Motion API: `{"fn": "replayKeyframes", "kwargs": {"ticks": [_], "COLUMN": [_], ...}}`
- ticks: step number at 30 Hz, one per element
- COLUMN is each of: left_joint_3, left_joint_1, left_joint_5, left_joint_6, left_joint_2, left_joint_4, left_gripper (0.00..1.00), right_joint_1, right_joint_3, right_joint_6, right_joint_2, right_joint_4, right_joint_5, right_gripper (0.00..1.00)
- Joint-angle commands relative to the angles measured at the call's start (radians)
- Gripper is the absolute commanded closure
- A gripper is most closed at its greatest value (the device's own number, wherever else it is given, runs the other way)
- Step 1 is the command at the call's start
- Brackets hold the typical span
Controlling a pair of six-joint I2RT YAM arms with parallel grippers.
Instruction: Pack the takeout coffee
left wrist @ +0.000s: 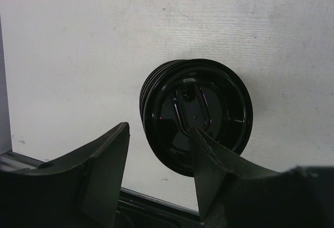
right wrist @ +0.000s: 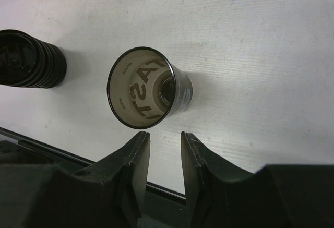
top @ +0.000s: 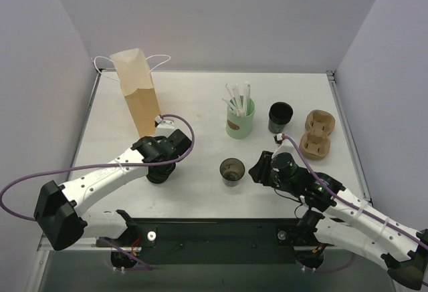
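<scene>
— Black cup, black top: where do we see the takeout coffee (top: 281, 117)?

— We see it upright on the counter (top: 194, 91). It is farther from the arm bases than the right tool (right wrist: 164, 135), off to its side and well apart from it. It stands between the green cup (top: 239, 125) with the straws and the cardboard carriers (top: 316, 133).

— And the right tool itself, how is it?

— Its jaws stand only narrowly apart, and we find nothing between them. Just ahead of its fingertips there is an open cup (right wrist: 141, 90), upright, dark outside and pale inside with letters. It is near the tips but not touching.

— What about the left tool (left wrist: 160, 130)?

— Its jaws stand wide and hold nothing. The stack of black lids (left wrist: 201, 108) is directly ahead of it. One finger covers the rim of the stack in the wrist view, and we cannot tell if it touches. The same stack shows at the left edge of the right wrist view, apart from the open cup.

— Anything else near?

— The paper bag (top: 137, 95) stands upright beyond the left tool, farther from the bases.
</scene>
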Motion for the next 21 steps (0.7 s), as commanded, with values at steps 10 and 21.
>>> {"fn": "replayKeyframes", "kwargs": {"ticks": [10, 21], "left_joint_3": [0.029, 0.052], "left_joint_1": [0.007, 0.004], "left_joint_5": [-0.055, -0.052], "left_joint_6": [0.028, 0.040], "left_joint_2": [0.039, 0.061], "left_joint_4": [0.024, 0.014], "left_gripper": [0.47, 0.63], "right_joint_1": [0.013, 0.016], "right_joint_3": [-0.002, 0.024], "right_joint_6": [-0.022, -0.038], "right_joint_2": [0.013, 0.036], "right_joint_4": [0.022, 0.011], "right_joint_5": [0.020, 0.012], "right_gripper": [0.69, 0.69]}}
